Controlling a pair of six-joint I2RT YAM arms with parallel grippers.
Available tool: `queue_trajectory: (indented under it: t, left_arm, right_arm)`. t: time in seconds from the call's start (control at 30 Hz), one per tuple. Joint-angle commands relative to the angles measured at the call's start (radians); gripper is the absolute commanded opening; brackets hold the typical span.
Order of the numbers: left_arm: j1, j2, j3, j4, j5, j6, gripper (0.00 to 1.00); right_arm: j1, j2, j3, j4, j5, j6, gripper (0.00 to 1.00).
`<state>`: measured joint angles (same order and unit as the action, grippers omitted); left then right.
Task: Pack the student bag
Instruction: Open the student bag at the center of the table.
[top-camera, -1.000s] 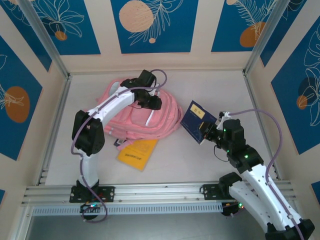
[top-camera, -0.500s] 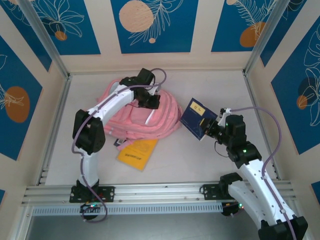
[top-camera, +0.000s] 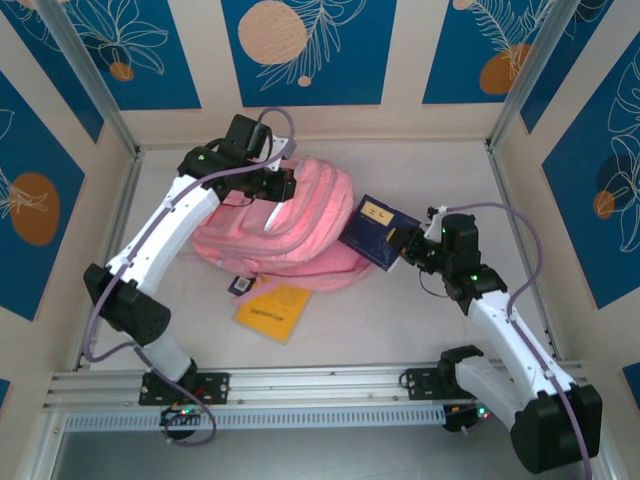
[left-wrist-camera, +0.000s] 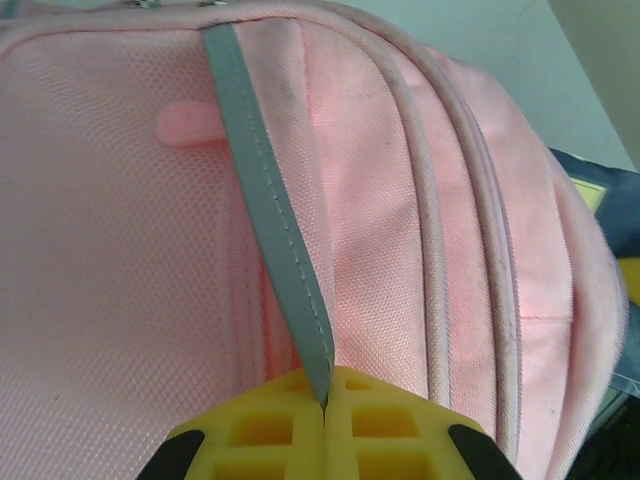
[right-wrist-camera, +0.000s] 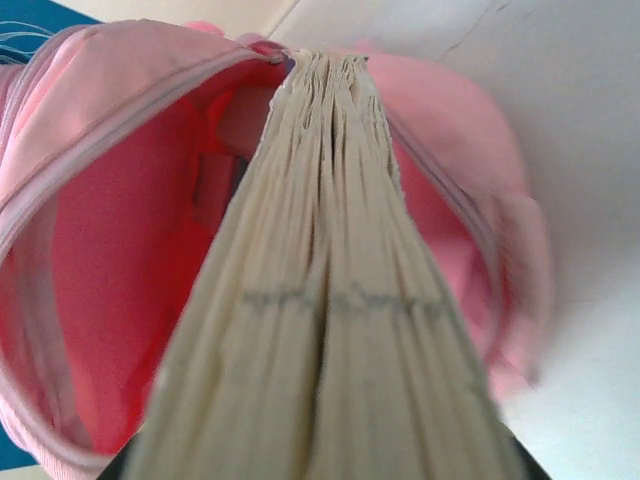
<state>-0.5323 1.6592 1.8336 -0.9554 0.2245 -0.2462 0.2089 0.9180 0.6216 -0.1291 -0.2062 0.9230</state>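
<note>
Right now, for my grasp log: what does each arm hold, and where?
Left gripper: jaws pinch the pink backpack's grey strap near its end. Right gripper: jaws clamp a dark blue book by one edge.

Unseen and unclear
The grey strap (left-wrist-camera: 270, 220) ends unseen between the closed pads of the left gripper (left-wrist-camera: 325, 400), itself cut off below; ahead of the right gripper (top-camera: 400, 245), blurred page edges of the book (right-wrist-camera: 320, 300) hide part of the student bag (right-wrist-camera: 110, 250).
</note>
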Motion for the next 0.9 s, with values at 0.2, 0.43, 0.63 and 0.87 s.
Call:
queue_trajectory:
  t: [0.2,0.43,0.63,0.87]
  left_arm:
    - [-0.012,-0.012,-0.034,-0.019,0.049,-0.011,0.29]
    - [-0.115,-0.038,-0.021,-0.057,-0.094,0.002,0.65]
    - [-0.233,-0.012,0.033,-0.094,-0.203,0.025,0.76]
    - [-0.352,0.068,0.133,-0.154,-0.361,0.068,0.77]
  right_arm:
    - [0.064,0.174,0.000,0.581,-0.259,0.428,0.00]
    - [0.123,0.098,0.019,0.539,-0.193,0.463,0.00]
    - [0.146,0.077,0.018,0.525,-0.174,0.469,0.00]
    - [0.158,0.072,0.009,0.524,-0.165,0.468,0.00]
